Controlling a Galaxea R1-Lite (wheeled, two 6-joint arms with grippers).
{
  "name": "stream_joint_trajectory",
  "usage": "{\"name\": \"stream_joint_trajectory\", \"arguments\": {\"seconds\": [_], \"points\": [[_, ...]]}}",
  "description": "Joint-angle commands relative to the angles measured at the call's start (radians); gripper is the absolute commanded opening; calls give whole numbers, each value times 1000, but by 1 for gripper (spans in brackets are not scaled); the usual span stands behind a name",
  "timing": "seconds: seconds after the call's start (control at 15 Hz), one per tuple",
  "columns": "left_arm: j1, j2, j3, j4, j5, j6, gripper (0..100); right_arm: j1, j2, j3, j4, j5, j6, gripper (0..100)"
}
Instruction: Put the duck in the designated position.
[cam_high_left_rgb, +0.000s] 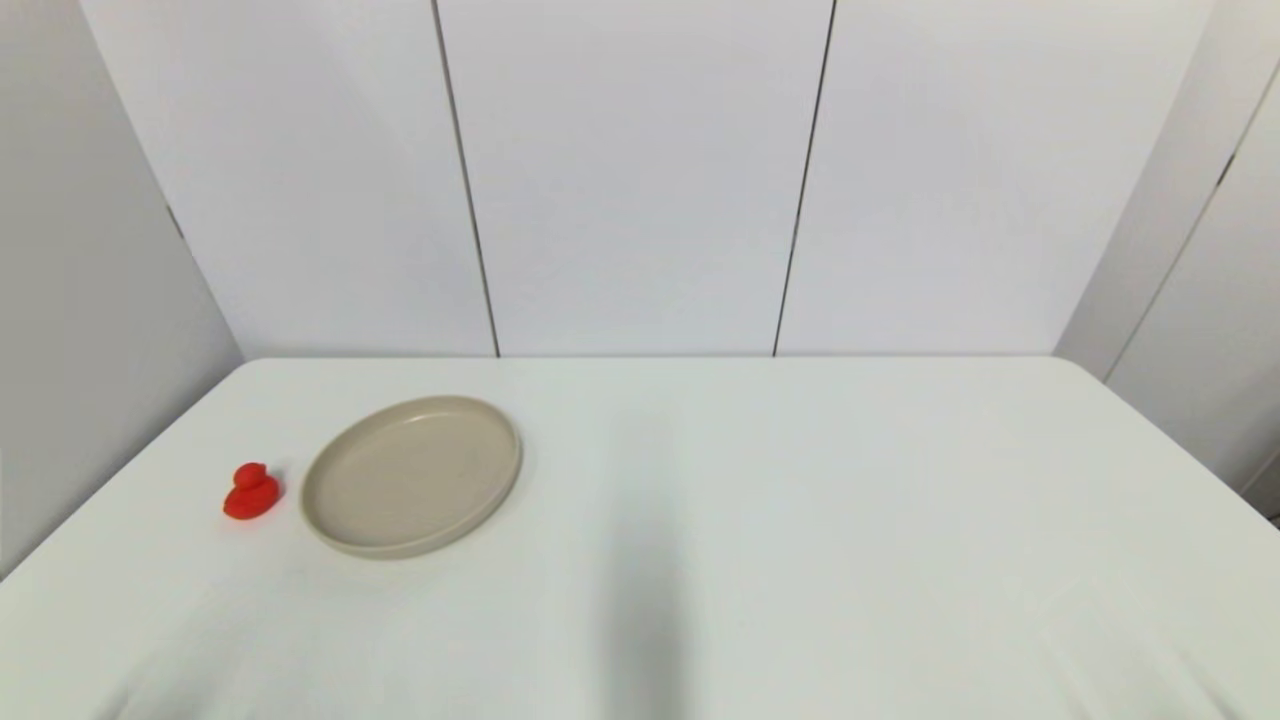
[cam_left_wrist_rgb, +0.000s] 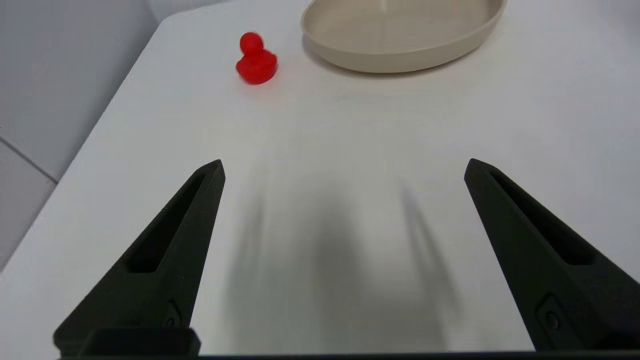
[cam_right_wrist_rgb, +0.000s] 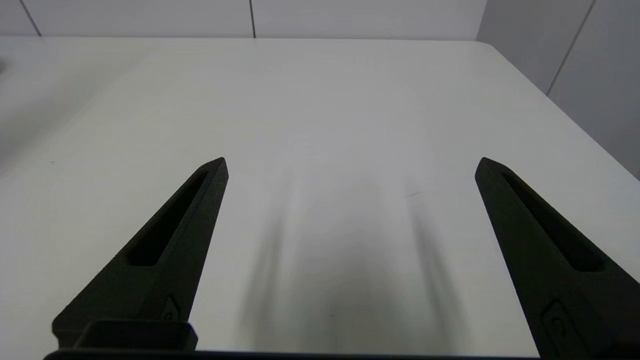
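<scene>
Duck (cam_high_left_rgb: 250, 491) sits upright just beside the plate (cam_high_left_rgb: 411, 476); left pincer (cam_left_wrist_rgb: 344, 167), spread wide, should straddle its body squarely; right pincer (cam_right_wrist_rgb: 351, 166) gapes idle.

Soft, even light from above fills all three views, bright and without glare. A broad grey shadow runs down the middle of the table (cam_high_left_rgb: 900, 520) in the head view. Under each wrist camera, blurred streaked shadows fall below the fingers (cam_left_wrist_rgb: 175, 250). The plate (cam_left_wrist_rgb: 400, 55) casts a thin shadow at its rim. The head view stays straight at its edges.
</scene>
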Motion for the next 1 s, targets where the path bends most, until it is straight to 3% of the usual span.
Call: {"name": "stream_joint_trajectory", "arguments": {"seconds": [0.07,0.27,1.0], "points": [[2,-76,51,-78,-5,-57,100,0,0,9,-1,0,-1,100],[2,-76,51,-74,2,-121,100,0,2,9,-1,0,1,100],[2,-76,51,-76,10,-124,100,0,0,9,-1,0,1,100]]}}
